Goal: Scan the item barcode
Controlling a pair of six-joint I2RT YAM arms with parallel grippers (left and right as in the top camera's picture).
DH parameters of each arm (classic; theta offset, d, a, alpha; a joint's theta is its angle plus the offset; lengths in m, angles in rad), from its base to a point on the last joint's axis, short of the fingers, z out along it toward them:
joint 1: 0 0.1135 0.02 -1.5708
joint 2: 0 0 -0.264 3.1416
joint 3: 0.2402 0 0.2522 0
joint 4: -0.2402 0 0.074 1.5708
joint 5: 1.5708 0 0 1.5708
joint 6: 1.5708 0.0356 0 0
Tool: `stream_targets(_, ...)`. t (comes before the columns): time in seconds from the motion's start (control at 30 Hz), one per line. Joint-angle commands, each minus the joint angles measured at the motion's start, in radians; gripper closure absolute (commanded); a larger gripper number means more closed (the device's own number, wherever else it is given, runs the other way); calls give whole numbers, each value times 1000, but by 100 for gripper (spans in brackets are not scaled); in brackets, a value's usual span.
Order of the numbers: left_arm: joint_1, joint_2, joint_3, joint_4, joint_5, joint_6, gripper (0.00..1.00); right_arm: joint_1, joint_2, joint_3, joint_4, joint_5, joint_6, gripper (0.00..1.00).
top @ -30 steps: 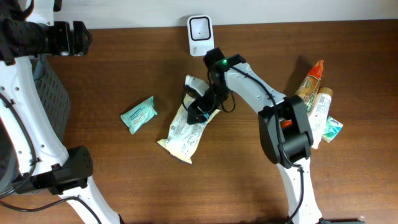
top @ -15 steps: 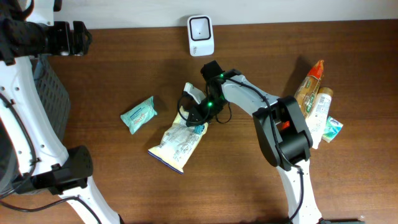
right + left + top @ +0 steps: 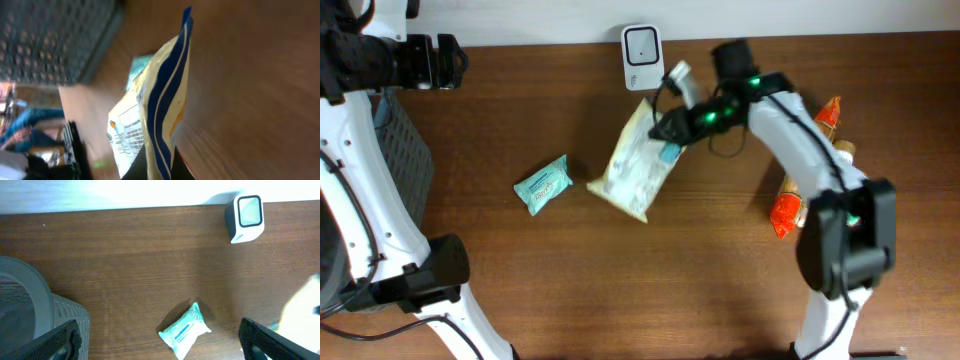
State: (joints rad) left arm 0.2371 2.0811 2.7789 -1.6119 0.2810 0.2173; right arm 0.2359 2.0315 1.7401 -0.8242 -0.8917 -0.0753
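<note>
A pale cream snack bag (image 3: 635,160) with blue and yellow stripes hangs tilted above the table, just below the white barcode scanner (image 3: 642,45) at the back edge. My right gripper (image 3: 670,125) is shut on the bag's upper right edge. In the right wrist view the bag (image 3: 160,95) runs up out of my right gripper (image 3: 157,167), edge-on, with small print on its left face. My left gripper (image 3: 159,347) stands open and empty, high over the table's left side. The scanner (image 3: 246,217) shows at the top right of its view.
A teal wipes packet (image 3: 544,184) lies left of the bag, and shows below my left gripper as the packet (image 3: 185,331). A grey basket (image 3: 405,160) stands at the left edge. Tubes and bottles (image 3: 830,140) and an orange pouch (image 3: 785,212) lie at the right.
My right gripper has kept hold of the snack bag and swung it up and right to just below the scanner. The left arm has not moved.
</note>
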Motion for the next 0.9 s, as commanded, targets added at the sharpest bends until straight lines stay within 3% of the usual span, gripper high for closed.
stream_targets(0.0,2,-10,3,1,8,6,1,7,-44,6,-2,98,280,96)
stream_targets(0.1,2,-10,3,1,8,6,1,34,-43,-123,57,307,501,96)
stream_targets(0.23,2,-10,3,1,8,5,1,55,-43,-327,215,333,507,95)
stream_targets(0.27,2,-10,3,1,8,5,1,59,-43,-358,235,332,477,86)
stream_targets(0.37,2,-10,3,1,8,5,1,65,-43,-377,199,325,199,53)
stream_targets(0.47,2,-10,3,1,8,6,1,66,-43,-365,152,316,9,43)
stream_targets(0.6,2,-10,3,1,8,6,1,80,-43,-354,92,314,-49,42)
stream_targets(0.87,2,-10,3,1,8,5,1,225,-32,-354,111,534,2,37)
